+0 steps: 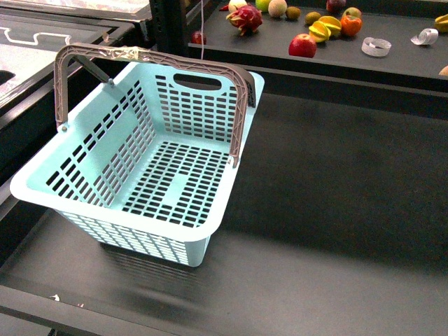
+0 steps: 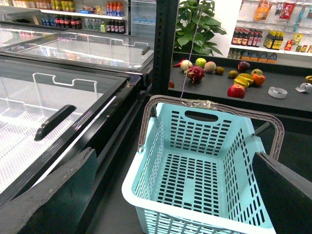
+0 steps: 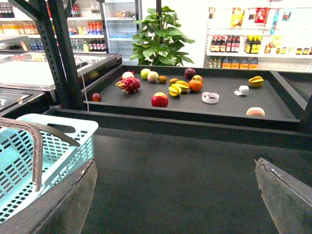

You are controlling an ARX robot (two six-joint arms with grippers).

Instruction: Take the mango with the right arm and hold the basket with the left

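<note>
Right pincer (image 3: 175, 163) jaws apart, empty; smooth yellow-orange oval mango (image 3: 256, 81) far back on dark shelf surface (image 3: 219, 109), right end. I'd reach, close across narrow girth. Left pincer (image 2: 173, 153) apart, near pale blue slotted plastic basket (image 2: 127, 187) rim.

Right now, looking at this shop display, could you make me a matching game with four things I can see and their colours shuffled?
Things:
1. basket
2. apple
3. dragon fruit
4. potted plant

Colours:
A. green
B. red
C. pale blue
D. pink

Pairs: 1-C, 2-B, 3-D, 4-A
</note>
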